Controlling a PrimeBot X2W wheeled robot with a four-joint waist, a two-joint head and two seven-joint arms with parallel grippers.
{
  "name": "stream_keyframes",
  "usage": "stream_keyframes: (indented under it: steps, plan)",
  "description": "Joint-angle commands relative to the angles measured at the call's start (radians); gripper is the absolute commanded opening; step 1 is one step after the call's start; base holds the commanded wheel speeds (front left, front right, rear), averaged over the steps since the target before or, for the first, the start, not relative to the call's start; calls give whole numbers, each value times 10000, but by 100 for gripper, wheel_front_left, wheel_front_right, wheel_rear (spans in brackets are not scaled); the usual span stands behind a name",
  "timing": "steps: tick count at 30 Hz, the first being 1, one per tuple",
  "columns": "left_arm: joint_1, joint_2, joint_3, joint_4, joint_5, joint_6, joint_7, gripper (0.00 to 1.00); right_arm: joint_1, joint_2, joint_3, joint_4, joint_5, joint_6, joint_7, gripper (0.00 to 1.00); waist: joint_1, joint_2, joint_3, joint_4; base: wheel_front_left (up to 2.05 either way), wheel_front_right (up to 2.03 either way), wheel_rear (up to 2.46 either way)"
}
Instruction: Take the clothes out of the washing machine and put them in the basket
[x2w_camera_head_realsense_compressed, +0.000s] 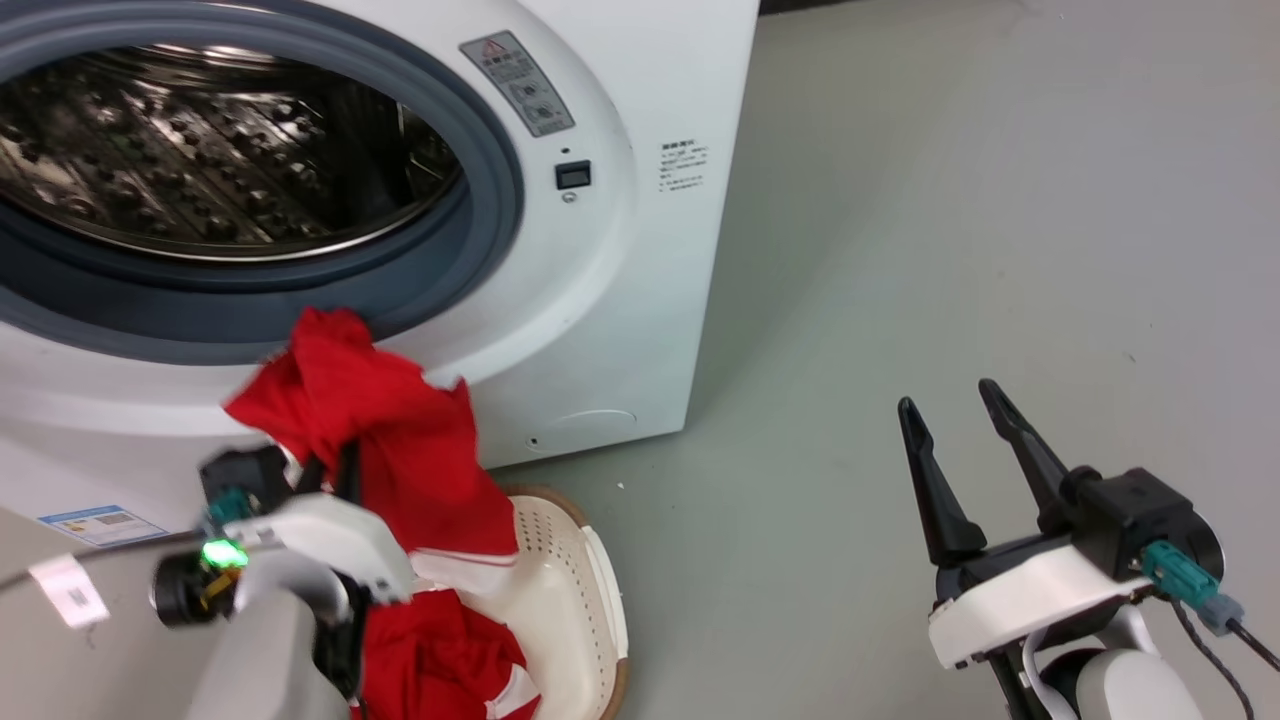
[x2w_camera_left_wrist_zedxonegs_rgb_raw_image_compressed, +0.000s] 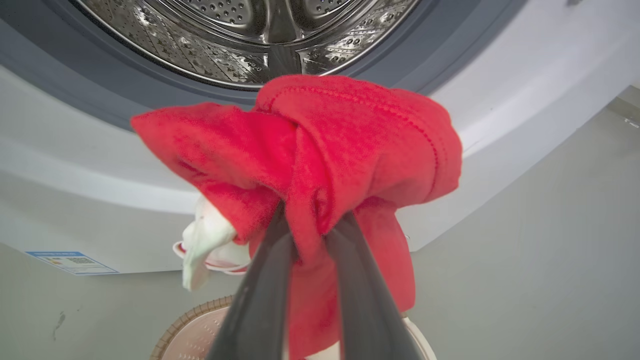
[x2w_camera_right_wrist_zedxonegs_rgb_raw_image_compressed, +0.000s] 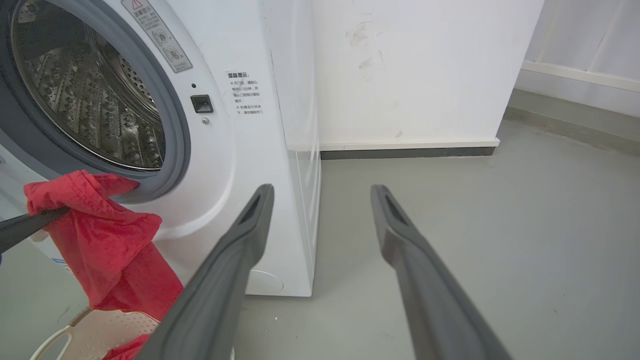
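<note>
Below the porthole of the large white front-loading washing machine (x2w_camera_head_realsense_compressed: 620, 300), my head view shows my left gripper (x2w_camera_head_realsense_compressed: 335, 460) holding the bright red soft garment with white trim (x2w_camera_head_realsense_compressed: 400, 440), its lower end draped into the cream-white perforated plastic basket (x2w_camera_head_realsense_compressed: 570, 580). My left wrist view shows both fingers clamped on a bunched fold. My right wrist view shows my right gripper (x2w_camera_right_wrist_zedxonegs_rgb_raw_image_compressed: 321, 189) spread apart, empty.
</note>
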Motion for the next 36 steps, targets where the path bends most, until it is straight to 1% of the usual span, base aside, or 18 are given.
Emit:
stream_keyframes:
  steps: [1, 5, 11, 14, 18, 22, 24, 29, 36]
  plan:
    - [570, -204, -95, -245, 27, -31, -33, 0, 238, 18, -49, -119, -96, -7, 85, 100, 1, -1, -297, 274, 0, 0, 0]
    - [1460, -533, -222, -492, -69, 2, -34, 0, 358, 18, -81, -353, -176, -7, 212, 100, 1, -1, -331, 450, 0, 0, 0]
    - [2192, -821, -481, -180, -245, 101, 73, 0, 180, 18, 60, -710, -279, -7, 386, 100, 1, -1, 200, 549, 0, 0, 0]
    - [2139, -901, -548, 182, -335, 170, 86, 0, 2, 18, 92, -836, -302, -7, 428, 100, 1, -1, 692, 543, 0, 0, 0]
    - [1641, -922, -573, 732, -424, 261, 68, 0, -312, 19, 210, -996, -309, -7, 401, 100, 1, -1, 1623, 403, 0, 0, 0]
    - [966, -752, -520, 1341, -485, 311, 37, 0, -735, 19, 347, -1080, -237, -7, 297, 100, 1, -1, 2666, 125, 0, 0, 0]
    - [801, -715, -515, 1497, -498, 301, 45, 0, -826, 19, 363, -1042, -211, -7, 251, 100, 1, -1, 2855, 65, 0, 0, 0]
    - [-163, -389, -279, 2264, -686, 373, 28, 0, -1348, 21, 568, -909, -99, -7, 36, 100, 1, -1, 4039, -301, 0, 0, 0]
    - [-1363, 174, -249, 3235, -718, 396, 99, 0, -1972, 23, 934, -546, 109, -7, -363, 100, 1, -1, 5015, -764, 0, 0, 0]
